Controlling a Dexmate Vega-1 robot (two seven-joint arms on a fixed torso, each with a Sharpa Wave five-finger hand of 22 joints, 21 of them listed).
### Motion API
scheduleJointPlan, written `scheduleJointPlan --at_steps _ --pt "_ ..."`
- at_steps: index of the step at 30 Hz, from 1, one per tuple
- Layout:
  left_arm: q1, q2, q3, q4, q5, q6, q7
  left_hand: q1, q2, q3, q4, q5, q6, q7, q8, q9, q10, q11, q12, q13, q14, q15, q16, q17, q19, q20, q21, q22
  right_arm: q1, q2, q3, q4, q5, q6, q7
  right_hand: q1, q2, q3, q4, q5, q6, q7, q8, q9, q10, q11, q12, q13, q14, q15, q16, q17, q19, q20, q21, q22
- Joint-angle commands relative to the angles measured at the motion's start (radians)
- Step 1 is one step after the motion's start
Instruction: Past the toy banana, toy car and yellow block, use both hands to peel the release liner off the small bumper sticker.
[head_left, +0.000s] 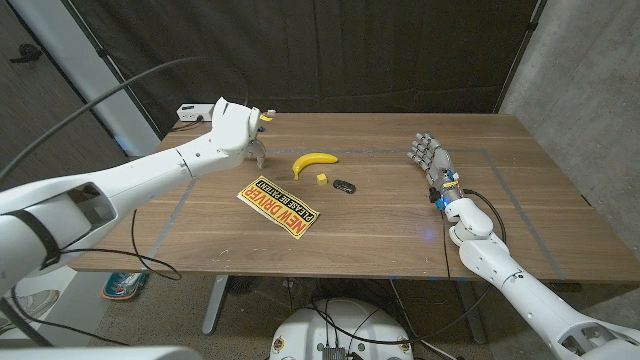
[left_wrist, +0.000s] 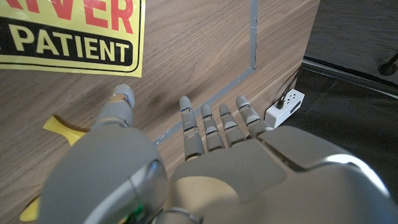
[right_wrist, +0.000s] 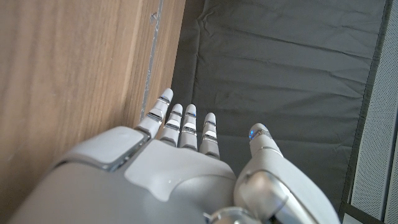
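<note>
Lying flat near the table's middle, the bumper sticker (head_left: 278, 206) sits just in front of the toy banana (head_left: 313, 160), yellow block (head_left: 321, 179) and toy car (head_left: 345, 186). It looks thin, light and limp, likely to slide or curl; a corner is the best place to pinch and split the liner. The left hand (head_left: 238, 126) hovers behind it, fingers apart, holding nothing; the right hand (head_left: 430, 160) waits well apart, likewise spread and unloaded.
</note>
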Motion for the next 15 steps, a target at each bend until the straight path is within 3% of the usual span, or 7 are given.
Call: scheduleJointPlan --at_steps 1,15 --pt "0.057 -0.057 -0.074 0.072 -0.015 -0.073 0.005 0.010 0.018 -0.002 0.001 0.003 -0.003 -0.009 -0.004 0.001 -0.021 0.004 -0.005 0.003 -0.020 0.010 -0.008 0.006 -0.015 0.007 -0.005 0.003 0.003 0.000 -0.002 -0.005 -0.009 -0.004 -0.013 -0.009 0.002 0.002 0.003 0.007 0.011 -0.001 0.008 0.002 0.009 0.003 0.005 0.003 0.007 0.001 0.003 0.003 0.012 0.001 -0.002 0.004" --pt "0.077 -0.069 -0.076 0.084 0.007 -0.103 0.025 0.036 0.025 -0.010 -0.008 -0.002 0.055 -0.022 0.012 0.000 -0.018 -0.005 0.002 0.005 -0.017 0.004 -0.007 0.007 -0.014 0.006 -0.006 0.004 0.007 0.004 -0.004 0.003 -0.012 0.000 -0.013 -0.011 0.001 0.004 0.003 0.007 0.013 -0.001 0.007 0.002 0.010 0.004 0.004 0.004 0.009 0.000 0.002 0.002 0.014 0.000 -0.005 0.004"
